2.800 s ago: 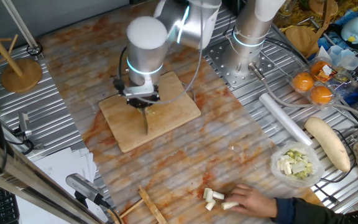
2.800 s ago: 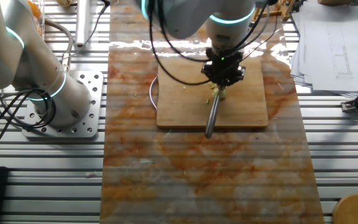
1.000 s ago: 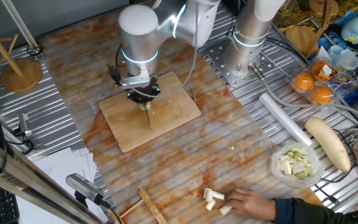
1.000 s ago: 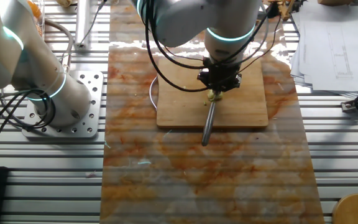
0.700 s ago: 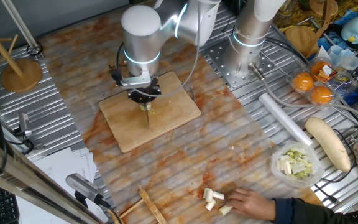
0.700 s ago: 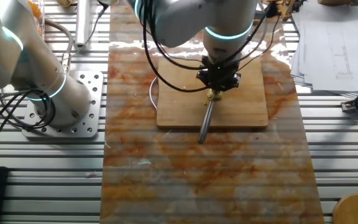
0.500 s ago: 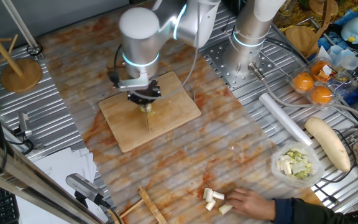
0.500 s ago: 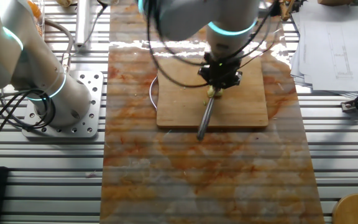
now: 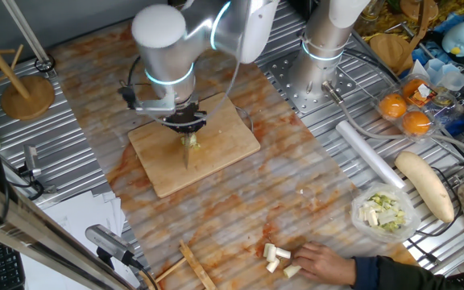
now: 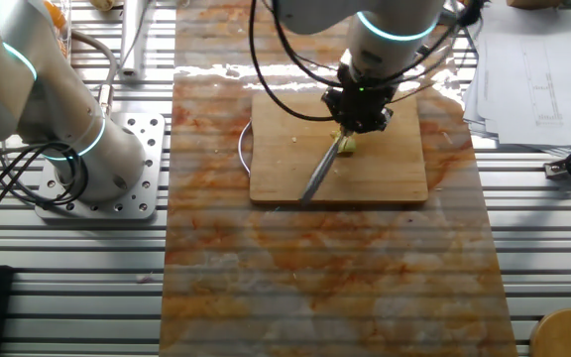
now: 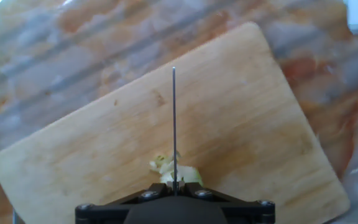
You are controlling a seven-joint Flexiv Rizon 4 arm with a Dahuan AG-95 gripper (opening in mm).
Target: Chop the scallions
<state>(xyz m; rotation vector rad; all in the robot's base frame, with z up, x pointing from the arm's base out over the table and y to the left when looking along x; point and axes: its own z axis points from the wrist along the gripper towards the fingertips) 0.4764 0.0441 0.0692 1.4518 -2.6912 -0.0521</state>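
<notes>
Hand view looks straight down the knife blade [image 11: 173,124], which appears edge-on as a thin dark line running up the middle of the wooden cutting board [image 11: 241,124]. At the near end of the blade, just in front of the black gripper [image 11: 174,198] body, sits a small heap of pale green-white scallions [image 11: 169,171], touching the blade on both sides.

From one fixed view, the gripper [image 9: 185,127] points down over the cutting board [image 9: 224,133], clenched on the knife [image 9: 188,153], whose blade slants down toward the near edge of the board. The scallions [image 9: 192,142] show as a small pale clump on the board right under the gripper. The board lies on the orange-stained worktop [image 9: 240,201]. Well apart, near the front right of the worktop, a person's hand [image 9: 325,259] rests beside a few pale cut pieces [image 9: 278,258], and a clear bowl [image 9: 385,211] of chopped greens stands next to a long cream-coloured root vegetable [image 9: 425,184]. Two oranges [image 9: 405,113] lie further back on the metal surface.

From the other fixed view, the gripper [image 10: 358,117] hangs over the far half of the board [image 10: 385,178], the knife [image 10: 320,172] angling down to the left across the wood, and the scallions [image 10: 346,143] sit at the base of the blade, touching it
</notes>
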